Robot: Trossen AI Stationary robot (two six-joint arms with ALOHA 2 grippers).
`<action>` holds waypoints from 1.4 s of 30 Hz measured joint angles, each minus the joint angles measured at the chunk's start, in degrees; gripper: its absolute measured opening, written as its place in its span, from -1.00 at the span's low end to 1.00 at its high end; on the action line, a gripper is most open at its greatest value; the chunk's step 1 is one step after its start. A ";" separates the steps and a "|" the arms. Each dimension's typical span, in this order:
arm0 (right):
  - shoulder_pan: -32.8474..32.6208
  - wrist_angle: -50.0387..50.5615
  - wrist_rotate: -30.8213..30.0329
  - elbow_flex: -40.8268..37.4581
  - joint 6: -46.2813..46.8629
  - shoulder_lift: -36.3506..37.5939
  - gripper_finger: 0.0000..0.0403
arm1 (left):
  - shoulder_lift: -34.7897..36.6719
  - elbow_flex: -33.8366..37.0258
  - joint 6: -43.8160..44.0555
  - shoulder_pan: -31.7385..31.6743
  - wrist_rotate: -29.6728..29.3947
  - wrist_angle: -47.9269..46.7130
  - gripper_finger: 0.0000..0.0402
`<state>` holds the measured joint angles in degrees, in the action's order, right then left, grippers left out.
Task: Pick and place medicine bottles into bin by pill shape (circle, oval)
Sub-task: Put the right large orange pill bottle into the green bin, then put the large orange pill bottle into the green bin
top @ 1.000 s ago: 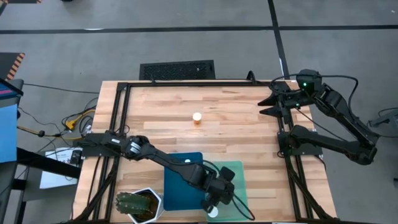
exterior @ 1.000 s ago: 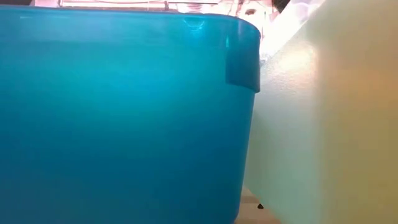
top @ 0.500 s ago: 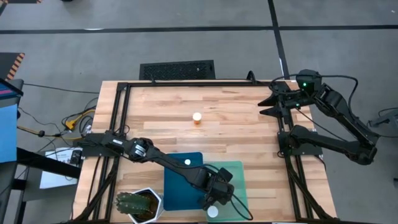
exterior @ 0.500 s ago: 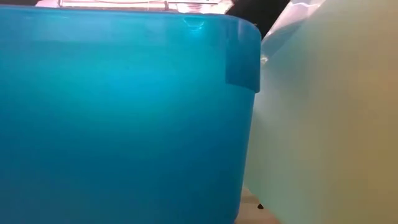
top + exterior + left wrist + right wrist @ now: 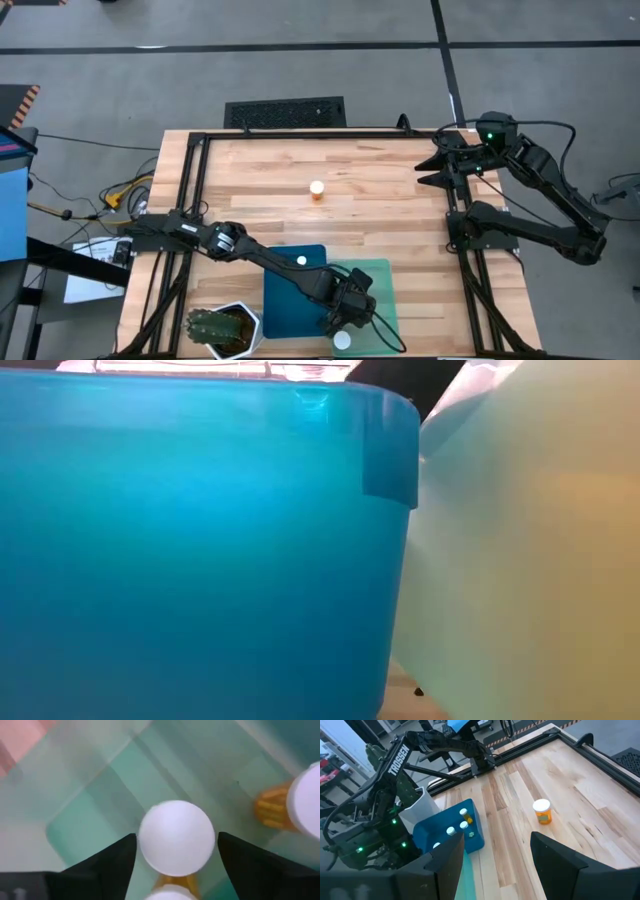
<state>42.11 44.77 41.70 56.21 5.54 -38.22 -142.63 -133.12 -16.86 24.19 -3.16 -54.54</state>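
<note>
Two trays sit side by side: the blue tray (image 5: 290, 290) holds four bottles, while the green tray (image 5: 380, 285) beside it holds at least two. The left gripper (image 5: 176, 852) hangs over the green tray, fingers spread clear of a white-capped bottle (image 5: 176, 837). One more bottle (image 5: 317, 190) stands alone on the table (image 5: 380, 190), well apart from the trays; the right gripper (image 5: 425, 170) waits with jaws apart, far from them.

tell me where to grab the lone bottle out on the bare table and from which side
Grip the bottle across its orange body just under the white cap, coming straight down from above. It stands upright, alone on the wood table, with open space all round, so fingers can straddle the round sides. The right gripper, open and waiting at the table's edge, looks nearer to it.
</note>
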 joint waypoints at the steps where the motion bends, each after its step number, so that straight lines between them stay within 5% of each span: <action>1: 0.00 0.00 0.01 0.00 0.00 0.00 0.19 | 0.00 0.00 0.42 0.00 0.33 -0.35 0.38; 13: 0.00 -0.17 0.01 0.00 0.02 -0.02 0.19 | 6.83 -1.73 1.64 -3.06 0.97 -2.56 0.48; 25: 0.00 0.02 0.03 0.00 -0.03 0.02 0.19 | 18.07 -1.90 8.23 -18.54 -11.69 -12.09 0.48; 34: 0.00 0.48 0.04 0.00 -1.69 0.04 0.19 | 20.34 1.50 7.40 -33.50 -0.04 -16.55 0.48; 42: 0.02 2.27 0.11 0.00 -5.00 0.02 0.19 | 20.38 17.35 4.64 -38.60 0.94 -8.56 0.48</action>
<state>42.13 47.05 41.81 56.21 0.54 -38.20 -122.25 -115.77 -12.22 -14.41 -2.22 -63.10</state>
